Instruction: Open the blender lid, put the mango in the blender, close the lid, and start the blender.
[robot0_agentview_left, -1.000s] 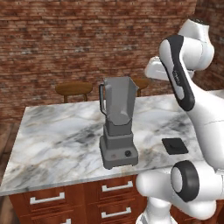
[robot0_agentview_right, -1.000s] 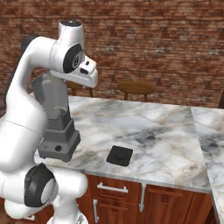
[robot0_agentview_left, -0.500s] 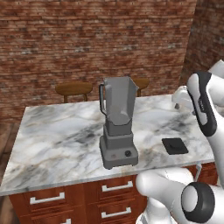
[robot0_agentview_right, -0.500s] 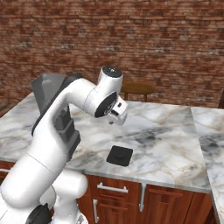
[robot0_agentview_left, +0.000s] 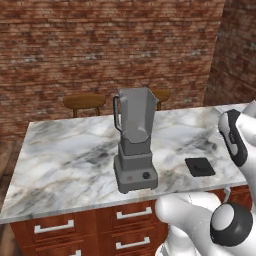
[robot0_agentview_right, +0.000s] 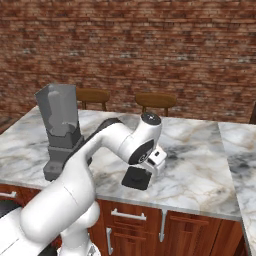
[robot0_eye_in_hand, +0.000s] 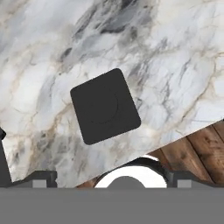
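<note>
The grey blender (robot0_agentview_left: 134, 142) (robot0_agentview_right: 61, 127) stands on the marble counter (robot0_agentview_left: 65, 155) with its jar open at the top. To the right of its base, the black square blender lid (robot0_agentview_left: 200, 166) (robot0_agentview_right: 135, 180) (robot0_eye_in_hand: 105, 106) lies flat on the counter near the front edge. My gripper (robot0_agentview_right: 151, 169) hangs just above the lid, pointing down at it. It is open and holds nothing. The dark edge of the blender's base shows at the far left of the hand view, well clear of the lid. The mango is out of view.
Two round wooden stools (robot0_agentview_left: 85, 101) (robot0_agentview_left: 160, 93) stand behind the counter against a brick wall. Wooden drawers (robot0_agentview_left: 52, 227) run under the counter's front edge. My white arm (robot0_agentview_right: 105, 145) reaches across the counter between the blender and the lid.
My arm has swung from up beside the blender jar, rightwards and down, until the hand hangs over the lid on the counter. The blender and the lid have not moved.
</note>
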